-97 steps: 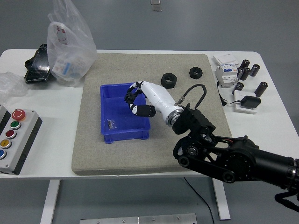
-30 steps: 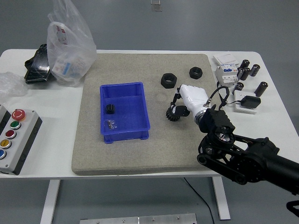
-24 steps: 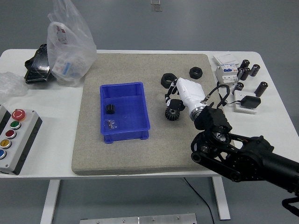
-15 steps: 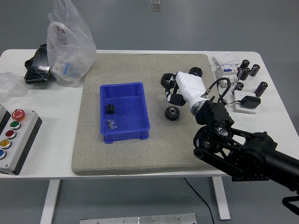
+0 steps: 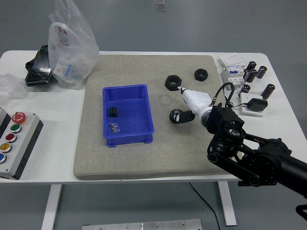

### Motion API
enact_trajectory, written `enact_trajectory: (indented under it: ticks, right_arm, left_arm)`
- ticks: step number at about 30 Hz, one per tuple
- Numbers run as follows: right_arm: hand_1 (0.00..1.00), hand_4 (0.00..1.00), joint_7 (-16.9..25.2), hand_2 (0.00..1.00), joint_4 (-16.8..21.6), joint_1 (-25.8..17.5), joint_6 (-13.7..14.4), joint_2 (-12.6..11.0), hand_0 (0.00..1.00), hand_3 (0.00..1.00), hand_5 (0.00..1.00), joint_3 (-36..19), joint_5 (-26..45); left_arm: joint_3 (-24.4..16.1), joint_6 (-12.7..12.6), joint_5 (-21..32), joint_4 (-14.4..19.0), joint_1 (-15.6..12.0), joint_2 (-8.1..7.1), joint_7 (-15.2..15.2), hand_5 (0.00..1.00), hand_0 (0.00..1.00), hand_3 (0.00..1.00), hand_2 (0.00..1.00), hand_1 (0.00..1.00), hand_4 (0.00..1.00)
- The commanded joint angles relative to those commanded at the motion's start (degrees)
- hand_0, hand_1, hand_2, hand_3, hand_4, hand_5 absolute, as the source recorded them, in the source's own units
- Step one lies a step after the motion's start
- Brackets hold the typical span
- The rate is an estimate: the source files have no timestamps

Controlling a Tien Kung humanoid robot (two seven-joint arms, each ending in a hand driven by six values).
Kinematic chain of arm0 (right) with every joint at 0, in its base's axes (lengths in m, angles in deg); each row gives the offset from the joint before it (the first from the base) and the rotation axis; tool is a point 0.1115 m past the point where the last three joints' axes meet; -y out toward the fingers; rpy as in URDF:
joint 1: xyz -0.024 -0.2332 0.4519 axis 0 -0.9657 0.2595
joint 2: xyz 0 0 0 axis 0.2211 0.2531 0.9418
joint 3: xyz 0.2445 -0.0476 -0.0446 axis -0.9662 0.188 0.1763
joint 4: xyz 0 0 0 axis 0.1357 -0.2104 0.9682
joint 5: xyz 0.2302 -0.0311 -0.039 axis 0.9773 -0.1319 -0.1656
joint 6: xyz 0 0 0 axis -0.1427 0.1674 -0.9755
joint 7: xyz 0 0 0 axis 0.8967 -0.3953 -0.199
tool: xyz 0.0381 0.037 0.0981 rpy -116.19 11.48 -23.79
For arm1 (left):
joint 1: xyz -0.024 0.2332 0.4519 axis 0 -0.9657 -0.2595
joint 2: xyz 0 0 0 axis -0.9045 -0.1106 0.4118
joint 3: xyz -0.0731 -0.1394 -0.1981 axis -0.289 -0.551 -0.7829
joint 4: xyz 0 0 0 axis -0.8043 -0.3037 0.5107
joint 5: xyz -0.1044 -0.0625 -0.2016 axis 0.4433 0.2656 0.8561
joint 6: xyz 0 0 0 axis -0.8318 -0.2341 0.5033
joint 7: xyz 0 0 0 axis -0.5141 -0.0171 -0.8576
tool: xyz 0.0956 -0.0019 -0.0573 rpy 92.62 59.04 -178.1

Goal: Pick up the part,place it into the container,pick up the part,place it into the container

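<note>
A black gear (image 5: 174, 116) lies on the grey mat (image 5: 144, 158), to the right of the blue container (image 5: 144, 96). My right hand (image 5: 194, 102), white with black joints, is low over the mat and sits against the gear's right side. Its black finger pad is in view at the gear. The container holds a small black gear (image 5: 113, 111) and a small dark part (image 5: 114, 127). Two black hex nuts (image 5: 172, 82) (image 5: 201, 74) lie on the mat behind the hand. The left arm is out of view.
A plastic bag (image 5: 71, 43) and a black object (image 5: 38, 67) are at the back left. A button box (image 5: 12, 141) is at the left edge. Black cylinders (image 5: 254, 72), a breaker (image 5: 232, 74) and a charger (image 5: 254, 105) are at the right.
The hand left a small gear in the container and moved right to the gear on the mat. It lifted towards the nut half a second ago and has now come back down beside the gear.
</note>
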Motion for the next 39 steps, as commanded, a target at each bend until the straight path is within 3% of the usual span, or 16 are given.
enact_trajectory:
  ticks: [4, 5, 10, 11, 16, 17, 22, 23, 32, 39]
  right_arm:
    - [0.804, 0.812, 0.0, 0.896, -1.8, 0.3, 0.1, 0.3, 0.508, 0.974, 0.309, 1.7, 1.9]
    - [0.783, 0.819, 0.0, 0.837, -2.3, 0.4, 0.2, 0.5, 0.49, 0.91, 0.33, 2.1, 2.1]
    - [0.783, 0.819, 0.0, 0.837, -4.4, 0.6, 1.3, 1.4, 0.49, 0.91, 0.33, 4.2, 3.1]
    - [0.732, 0.714, 0.0, 0.74, -4.7, 0.7, 1.7, 1.5, 0.443, 0.767, 0.259, 4.4, 3.1]
    - [0.732, 0.714, 0.0, 0.74, -5.6, 0.8, 4.0, 1.8, 0.443, 0.767, 0.259, 5.3, 2.5]
    - [0.636, 0.689, 0.0, 0.481, -5.7, 0.8, 4.4, 1.9, 0.368, 0.506, 0.066, 5.4, 2.4]
    - [0.636, 0.689, 0.0, 0.481, -6.2, 0.7, 6.7, 2.1, 0.368, 0.506, 0.066, 6.2, 2.4]
    - [0.621, 0.635, 0.0, 0.451, -6.2, 0.7, 7.0, 2.1, 0.354, 0.417, 0.063, 6.3, 2.4]
    - [0.605, 0.611, 0.0, 0.427, -6.1, 0.7, 11.5, 2.0, 0.335, 0.373, 0.102, 6.1, 1.9]
    - [0.593, 0.605, 0.0, 0.42, -3.2, 1.5, 14.6, 1.9, 0.324, 0.361, 0.12, 4.9, -0.3]
  left_arm:
    - [0.1, 0.0, 0.1, 0.0, 0.0, -0.06, 0.0, 0.838, 0.837, 0.893, 0.758, 0.768, 0.914]
    - [0.1, 0.0, 0.1, 0.0, 0.0, -0.05, 0.0, 0.839, 0.835, 0.892, 0.758, 0.767, 0.913]
    - [0.3, 0.0, 0.3, 0.0, 0.0, 0.05, -0.1, 0.839, 0.835, 0.892, 0.758, 0.767, 0.913]
    - [0.3, 0.0, 0.3, 0.0, 0.0, 0.05, -0.1, 0.838, 0.835, 0.891, 0.757, 0.767, 0.913]
    - [0.3, 0.0, 0.3, 0.0, 0.0, 0.04, -0.1, 0.838, 0.835, 0.891, 0.757, 0.767, 0.913]
    - [0.3, 0.0, 0.3, 0.0, 0.0, 0.04, -0.1, 0.835, 0.834, 0.891, 0.758, 0.766, 0.912]
    - [0.5, 0.1, 0.5, 0.0, 0.1, 0.04, -0.2, 0.835, 0.834, 0.891, 0.758, 0.766, 0.912]
    - [0.5, 0.1, 0.5, 0.0, 0.1, 0.04, -0.2, 0.834, 0.833, 0.89, 0.757, 0.766, 0.91]
    - [0.5, 0.0, 0.6, 0.0, 0.1, 0.04, -0.3, 0.832, 0.833, 0.89, 0.757, 0.766, 0.909]
    - [0.5, 0.0, 0.7, 0.0, 0.0, 0.06, -0.3, 0.831, 0.831, 0.89, 0.757, 0.766, 0.91]
